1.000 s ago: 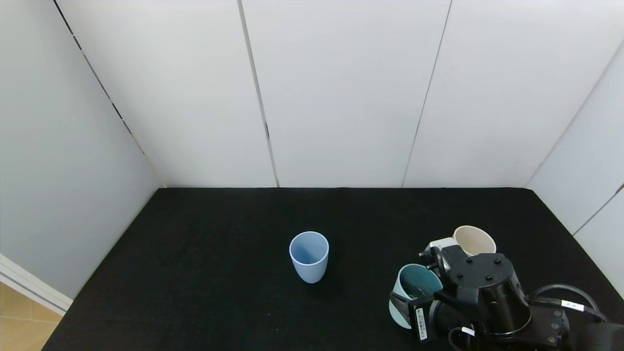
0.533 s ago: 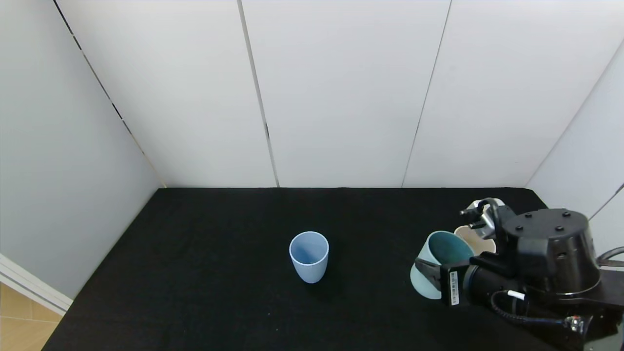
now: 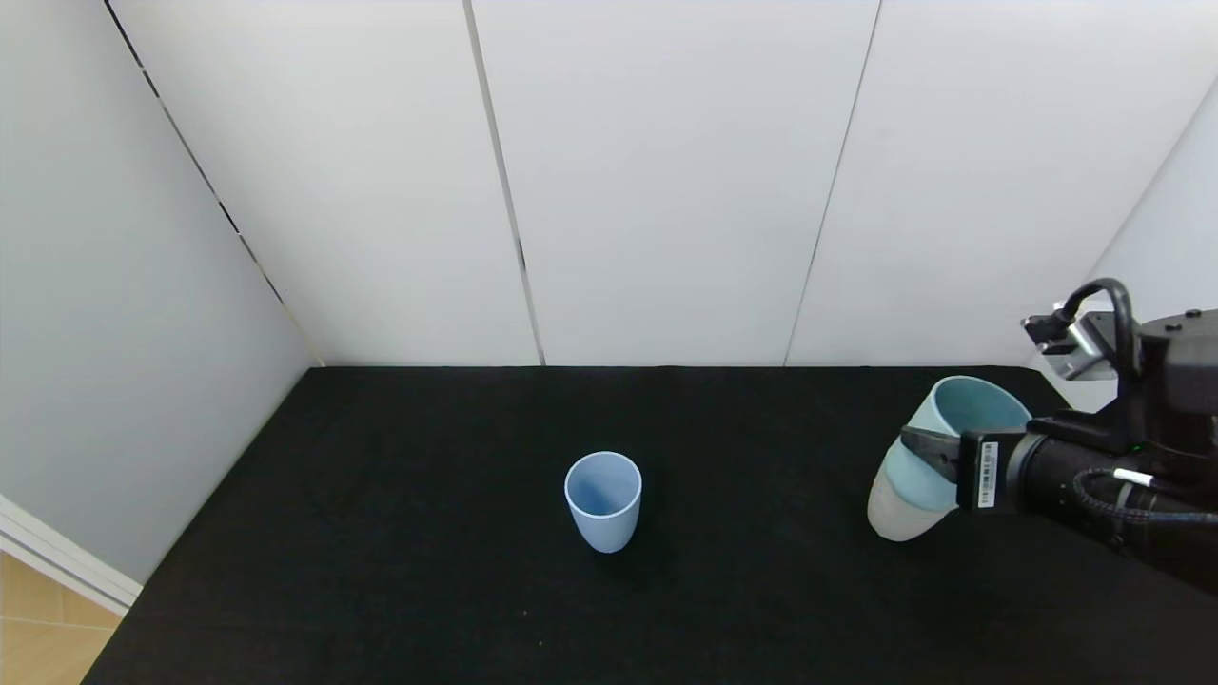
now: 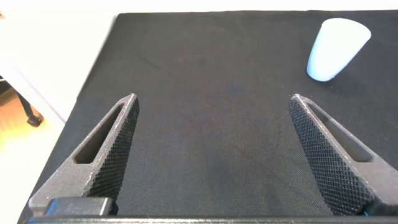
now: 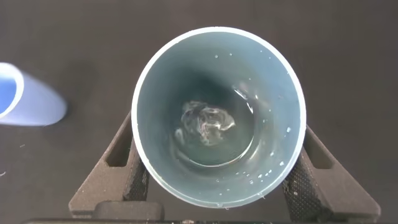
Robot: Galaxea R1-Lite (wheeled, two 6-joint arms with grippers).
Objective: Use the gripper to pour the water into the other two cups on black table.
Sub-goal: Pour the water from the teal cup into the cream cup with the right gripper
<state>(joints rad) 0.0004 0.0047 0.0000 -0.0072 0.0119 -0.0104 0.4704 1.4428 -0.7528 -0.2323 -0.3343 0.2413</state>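
Note:
My right gripper (image 3: 931, 449) is shut on the pale teal cup (image 3: 961, 419) and holds it raised and tilted over the right side of the black table (image 3: 428, 571). In the right wrist view the jaws (image 5: 217, 127) clamp the cup's sides, and water (image 5: 208, 124) glints at the bottom of its dark teal inside. The cream cup (image 3: 894, 521) stands right under the teal cup; only its lower body shows. The periwinkle blue cup (image 3: 603, 499) stands upright mid-table, apart from both, and shows in both wrist views (image 5: 28, 102) (image 4: 337, 46). My left gripper (image 4: 212, 102) is open and empty well above the cloth.
White wall panels (image 3: 666, 190) close the table at the back and both sides. The table's left edge drops to a wooden floor (image 3: 38, 628). Bare black cloth lies between the blue cup and the right arm (image 3: 1094, 476).
My right gripper has lifted the teal cup from the table's front right and carried it up and away to the right, so that it now hides the cream cup's rim. The blue cup has not moved.

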